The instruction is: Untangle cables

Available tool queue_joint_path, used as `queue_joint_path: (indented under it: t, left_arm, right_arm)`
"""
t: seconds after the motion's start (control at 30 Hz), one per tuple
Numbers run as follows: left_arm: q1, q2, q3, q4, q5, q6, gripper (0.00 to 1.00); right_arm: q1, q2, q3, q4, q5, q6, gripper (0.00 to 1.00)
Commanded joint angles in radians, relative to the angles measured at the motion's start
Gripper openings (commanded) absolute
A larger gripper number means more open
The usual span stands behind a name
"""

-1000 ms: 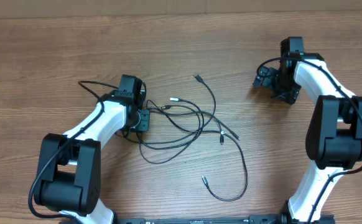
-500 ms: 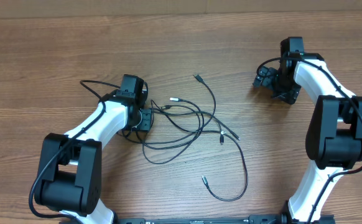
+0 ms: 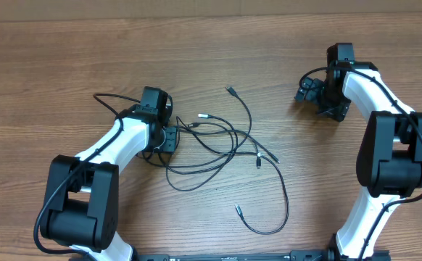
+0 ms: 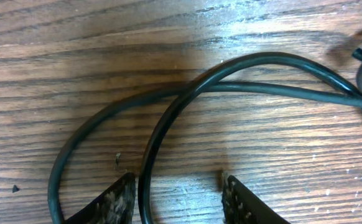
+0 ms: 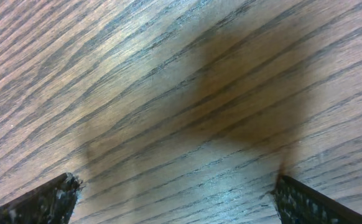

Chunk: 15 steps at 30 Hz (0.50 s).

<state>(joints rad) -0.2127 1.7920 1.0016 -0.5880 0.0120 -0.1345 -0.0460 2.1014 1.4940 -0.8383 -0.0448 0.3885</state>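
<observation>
Several thin black cables [image 3: 229,141] lie tangled on the wooden table at the centre, with plug ends spread up, right and down. My left gripper [image 3: 169,139] is at the tangle's left edge, low over the table. In the left wrist view it [image 4: 178,196] is open, and one black cable loop [image 4: 168,118] runs between its fingers, close to the left finger. My right gripper [image 3: 332,110] is at the far right, away from the cables. It [image 5: 175,196] is open wide over bare wood.
A thicker black cord [image 3: 109,101] loops off the left arm at upper left. Another cord and a dark fitting [image 3: 307,88] sit left of the right wrist. A silver-tipped plug end [image 3: 238,210] lies near the front.
The left gripper has edged slightly right at the tangle's left edge. The cables beside it have shifted slightly right, and the right arm has not visibly moved.
</observation>
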Motion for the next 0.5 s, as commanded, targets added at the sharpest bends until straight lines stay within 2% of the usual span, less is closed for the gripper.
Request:
queue_joint_path:
  t: [0.0,0.23,0.3,0.37,0.47]
  left_arm:
    - [0.005,0.069,-0.039,-0.006,0.003,-0.003,0.46]
    - [0.005,0.069,-0.039,-0.006,0.003,-0.003,0.37]
    - [0.005,0.069,-0.039,-0.006,0.003,-0.003,0.41]
    - [0.005,0.069,-0.039,-0.006,0.003,-0.003,0.52]
    - [0.005,0.069,-0.039,-0.006,0.003,-0.003,0.5]
  right_arm:
    - [-0.004,0.009,0.013,0.003,0.007,0.003,1.0]
    - [-0.004,0.009,0.013,0.003,0.007,0.003,1.0]
    - [-0.004,0.009,0.013,0.003,0.007,0.003,1.0]
    - [-0.004,0.009,0.013,0.003,0.007,0.003,1.0]
    - [-0.004,0.009,0.013,0.003,0.007,0.003,1.0]
